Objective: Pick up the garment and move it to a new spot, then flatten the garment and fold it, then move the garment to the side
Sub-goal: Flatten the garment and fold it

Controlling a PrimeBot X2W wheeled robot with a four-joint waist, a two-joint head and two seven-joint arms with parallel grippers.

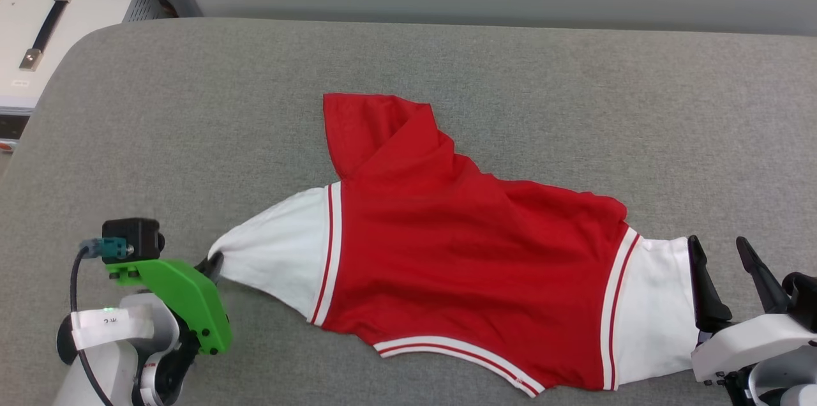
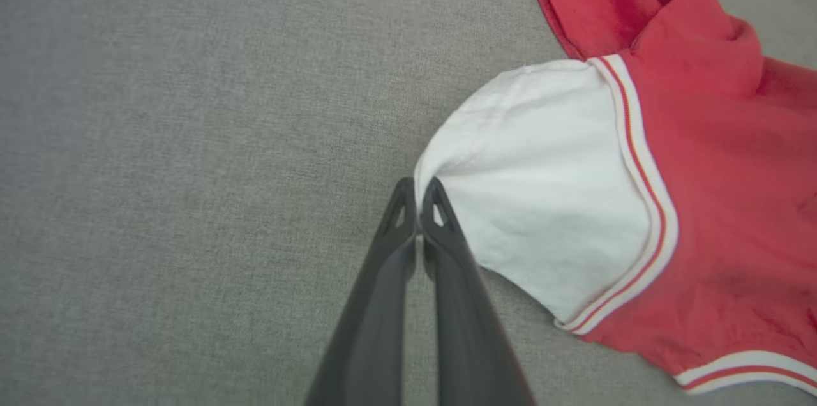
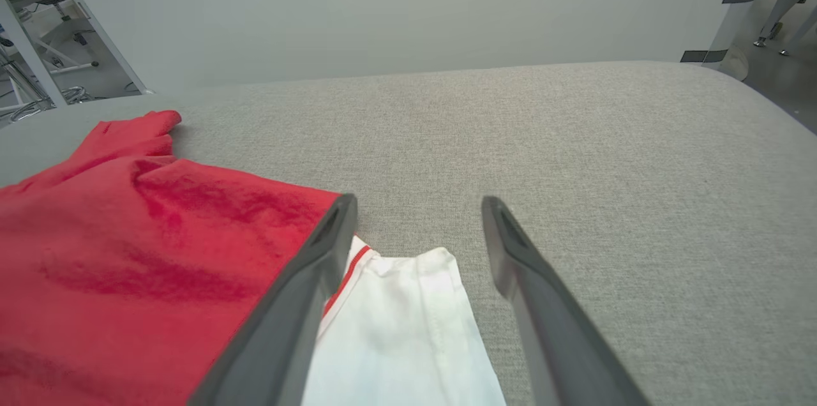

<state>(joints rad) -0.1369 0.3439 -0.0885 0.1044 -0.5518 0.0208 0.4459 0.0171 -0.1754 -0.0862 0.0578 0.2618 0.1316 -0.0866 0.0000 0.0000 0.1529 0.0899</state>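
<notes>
l claw (image 2: 418,192) pinching garment (image 1: 472,253) sleeve, r claw (image 1: 718,243) spread

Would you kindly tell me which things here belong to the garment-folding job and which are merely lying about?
In the job: the garment; the left gripper, shut on its white sleeve; the right gripper, open at the other sleeve.
Lying about: the white box with a black handle, beside the grey table.

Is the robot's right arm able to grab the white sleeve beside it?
Probably yes. The right gripper is open, right at the end of the white sleeve, and nothing lies between them on the grey table.
</notes>
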